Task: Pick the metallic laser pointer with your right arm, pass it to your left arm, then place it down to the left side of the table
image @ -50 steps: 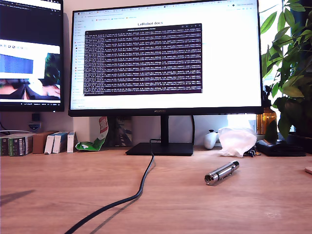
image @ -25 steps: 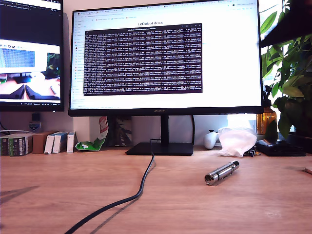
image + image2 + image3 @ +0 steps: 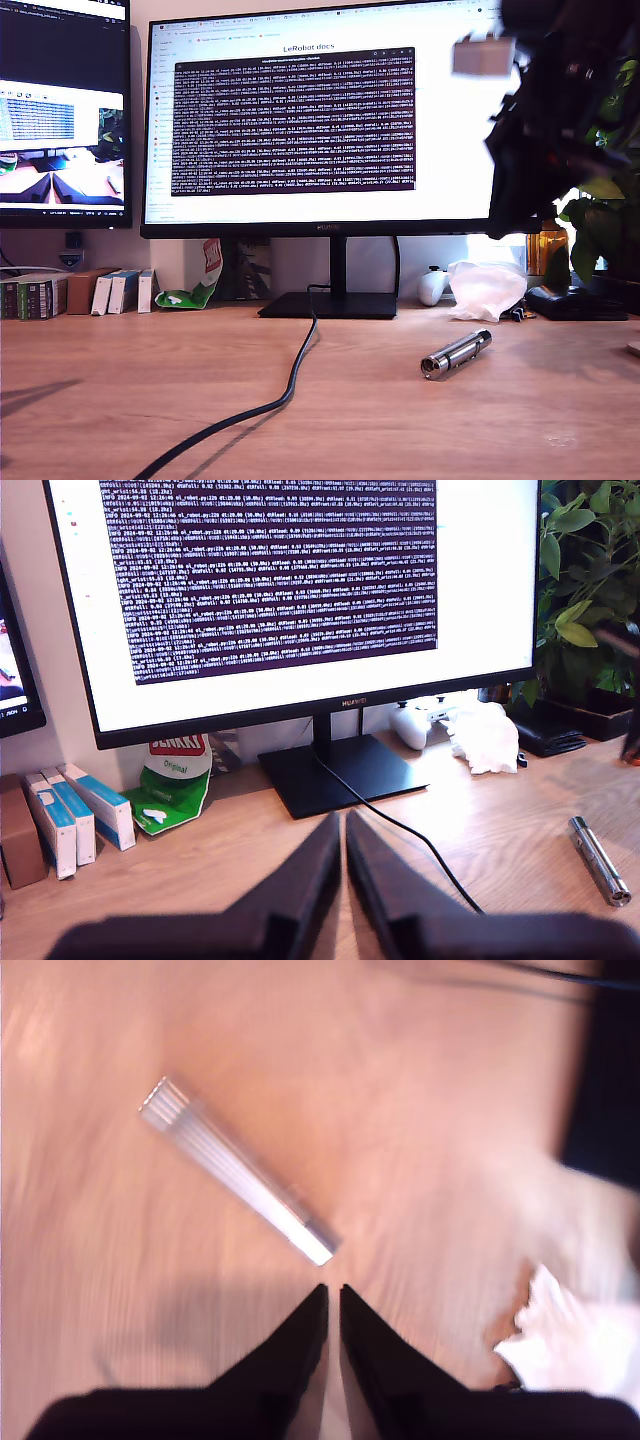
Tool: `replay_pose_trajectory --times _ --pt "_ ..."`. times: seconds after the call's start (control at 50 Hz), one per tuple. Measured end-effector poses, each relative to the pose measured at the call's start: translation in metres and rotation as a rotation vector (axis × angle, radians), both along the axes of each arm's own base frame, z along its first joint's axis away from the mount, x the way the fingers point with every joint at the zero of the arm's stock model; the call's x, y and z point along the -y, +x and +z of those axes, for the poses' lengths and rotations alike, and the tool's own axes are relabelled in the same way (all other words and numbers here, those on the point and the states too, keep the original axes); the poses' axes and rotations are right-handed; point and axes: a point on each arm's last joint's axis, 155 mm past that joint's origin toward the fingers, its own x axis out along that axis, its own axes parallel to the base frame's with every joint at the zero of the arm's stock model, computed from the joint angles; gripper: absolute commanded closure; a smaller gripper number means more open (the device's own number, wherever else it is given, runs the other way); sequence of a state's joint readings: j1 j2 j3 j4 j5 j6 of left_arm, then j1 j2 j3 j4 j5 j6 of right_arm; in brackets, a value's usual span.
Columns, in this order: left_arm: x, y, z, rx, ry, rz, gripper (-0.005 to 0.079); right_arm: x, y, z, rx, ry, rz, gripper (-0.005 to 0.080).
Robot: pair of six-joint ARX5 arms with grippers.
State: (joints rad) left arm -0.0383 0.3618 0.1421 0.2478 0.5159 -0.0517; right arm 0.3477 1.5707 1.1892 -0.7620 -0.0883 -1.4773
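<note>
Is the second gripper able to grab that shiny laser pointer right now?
Probably yes. My second gripper hangs above the metallic laser pointer, which lies alone on bare table. Its jaws look shut, so they must open first.

Shiny ribbed silver laser pointer (image 3: 455, 353), lying flat on the wood-grain table (image 3: 120, 390), toward exterior view's right

Big monitor (image 3: 340, 120) with a terminal window on a black stand (image 3: 330, 305); second monitor (image 3: 62, 110) at the exterior view's left. Black cable (image 3: 270, 405) runs forward from the stand. Small boxes (image 3: 75, 293), green-white packet (image 3: 195, 290), crumpled white tissue (image 3: 485, 288), white controller (image 3: 432, 287), leafy plant (image 3: 600, 150) behind.
</note>
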Motion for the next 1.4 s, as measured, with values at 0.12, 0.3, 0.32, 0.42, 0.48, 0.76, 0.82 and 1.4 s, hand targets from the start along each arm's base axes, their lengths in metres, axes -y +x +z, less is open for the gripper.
replay_pose_trajectory --times 0.12,0.3,0.32,0.42,0.48,0.76,0.82,1.4 --pt "0.0 0.0 0.0 -0.001 0.0 0.0 0.0765 0.006 -0.006 -0.008 0.019 -0.156 0.143 0.0764" --pt "0.0 0.0 0.0 -0.001 0.0 0.0 0.0765 0.001 -0.013 -0.018 -0.012 -0.182 0.203 0.0761" --pt "0.0 0.0 0.0 -0.001 0.0 0.0 0.0765 0.0 -0.013 -0.018 -0.013 -0.182 0.206 0.0754" --pt "0.0 0.0 0.0 -0.002 0.0 0.0 0.0765 -0.009 -0.016 -0.02 -0.02 -0.159 0.231 0.0616" --pt "0.0 0.0 -0.001 -0.003 0.0 0.0 0.0765 -0.018 -0.02 -0.02 -0.025 -0.139 0.256 0.0503" --pt "0.0 0.0 -0.002 -0.008 0.0 0.0 0.0765 -0.05 -0.025 -0.041 -0.07 -0.089 0.33 0.0314" --pt "0.0 0.0 -0.002 -0.008 0.0 0.0 0.0765 -0.052 -0.027 -0.052 -0.105 -0.087 0.335 0.0299" --pt "0.0 0.0 -0.005 -0.023 0.001 0.0 0.0765 -0.056 -0.033 -0.087 -0.192 -0.09 0.362 0.0303"
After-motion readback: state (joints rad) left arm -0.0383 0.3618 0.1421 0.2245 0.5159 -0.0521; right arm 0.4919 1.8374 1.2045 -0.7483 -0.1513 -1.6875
